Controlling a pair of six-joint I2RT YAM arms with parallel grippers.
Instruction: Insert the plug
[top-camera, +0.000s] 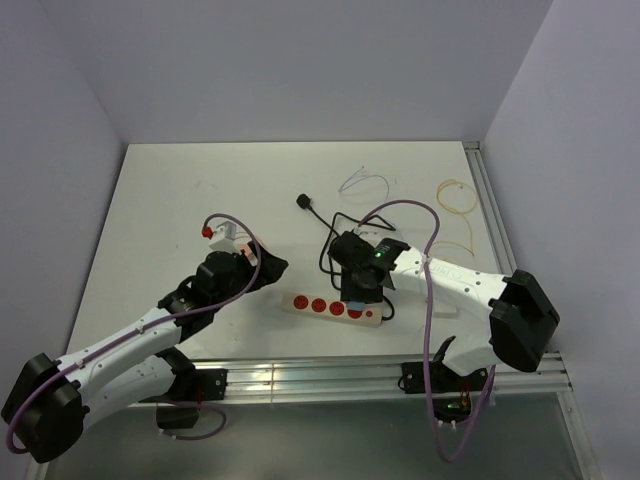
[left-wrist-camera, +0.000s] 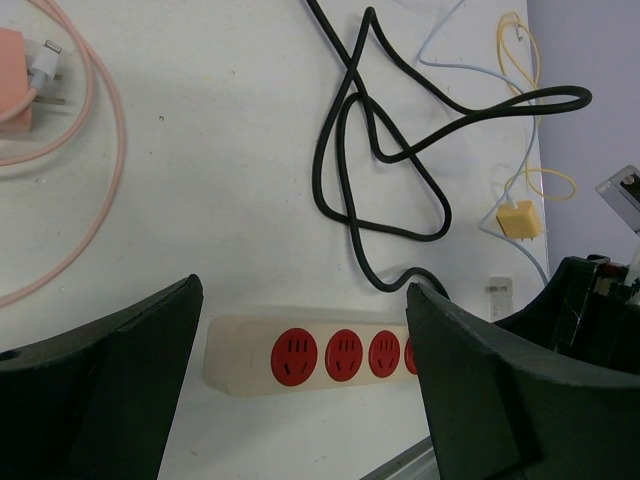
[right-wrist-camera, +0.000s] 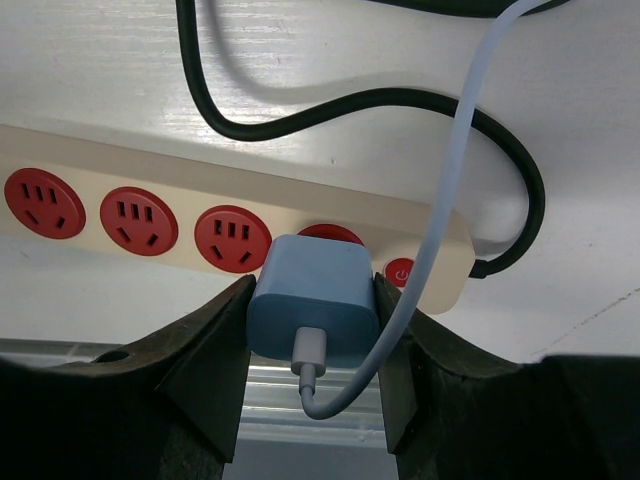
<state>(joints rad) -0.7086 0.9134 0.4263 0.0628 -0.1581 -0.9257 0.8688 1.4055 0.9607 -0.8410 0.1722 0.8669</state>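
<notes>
**Figure: Plug held at the fourth socket, seating not confirmed**

At this moment I had the right gripper (right-wrist-camera: 313, 285) clenched on the blue plug (right-wrist-camera: 318, 305), one finger against each side. The plug's white cable (right-wrist-camera: 450, 200) looped up toward the upper right of the wrist view. The plug stood over the fourth red socket (right-wrist-camera: 330, 233) of the power strip (right-wrist-camera: 150, 170), just beside the strip's red switch (right-wrist-camera: 400, 271). Only the top rim of that socket showed behind the plug body. The pins were hidden, so I could not tell whether they had entered or merely rested at the face.

The left gripper (left-wrist-camera: 305, 290) was released, its fingers spread wide and holding nothing, above the left end of the power strip (left-wrist-camera: 240, 355). In the overhead view the strip (top-camera: 320, 305) lay at lower centre, with its black cord (top-camera: 330, 235) coiled behind it.

I judged the pick-up and alignment done. What remained was to push the plug fully home, release it and back the arm away. The free left gripper hung idle, well above the table.
</notes>
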